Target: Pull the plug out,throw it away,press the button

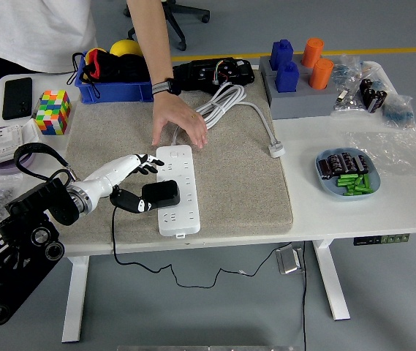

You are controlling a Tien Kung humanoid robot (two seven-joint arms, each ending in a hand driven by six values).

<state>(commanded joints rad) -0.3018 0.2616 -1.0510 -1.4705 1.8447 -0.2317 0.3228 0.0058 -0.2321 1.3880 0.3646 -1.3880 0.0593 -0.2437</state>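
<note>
**Plug Extraction: Hand-to-Plug Alignment**

The black block-shaped power plug (pixel 161 193) sits in the white rectangular power strip (pixel 175 189), which lies on the beige felt mat (pixel 229 175) at the table's middle. The strip's long axis runs from the near edge toward the far side; the plug occupies a socket in its near half, on its left side. A thin black cable (pixel 112 234) leaves the plug's left end and drops over the table's near edge.

The robot's left hand (pixel 129 183) lies immediately left of the plug. Its thumb reaches the plug's left end from below and appears to touch it, while the upper fingers (pixel 146 162) are extended and spread, their tips at the strip's left edge above the plug. The fingers do not enclose the plug. The right hand is out of view, so the left hand is the nearer one.

A person's hand (pixel 179 124) reaches to just beyond the strip's far end, likely to brace it.

Judgement: the hand needs to close around the plug body, then pull upward, away from the strip face.
</note>
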